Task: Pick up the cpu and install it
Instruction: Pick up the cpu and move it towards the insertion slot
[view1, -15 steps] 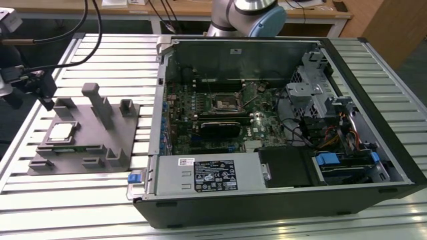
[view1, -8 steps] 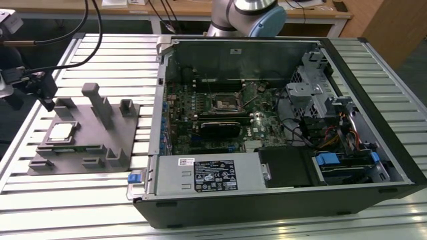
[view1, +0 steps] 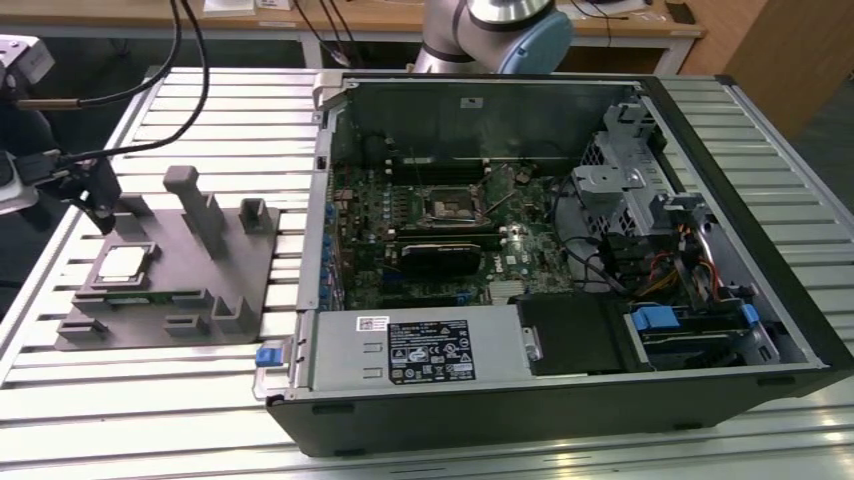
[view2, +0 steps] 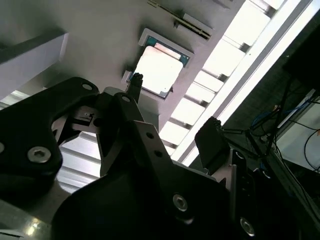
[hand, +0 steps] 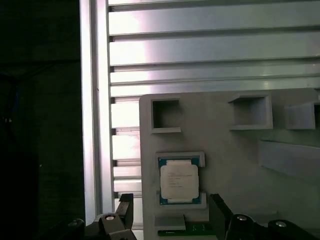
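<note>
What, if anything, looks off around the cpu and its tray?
Nothing stands out. The cpu lies flat and square in its recess on the grey tray, not tilted or overhanging. The gripper is open close to the chip, fingers apart to either side of it, holding nothing.

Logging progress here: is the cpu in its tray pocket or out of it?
In. The cpu lies flat inside its framed recess on the grey tray; the gripper is open and holds nothing.
</note>
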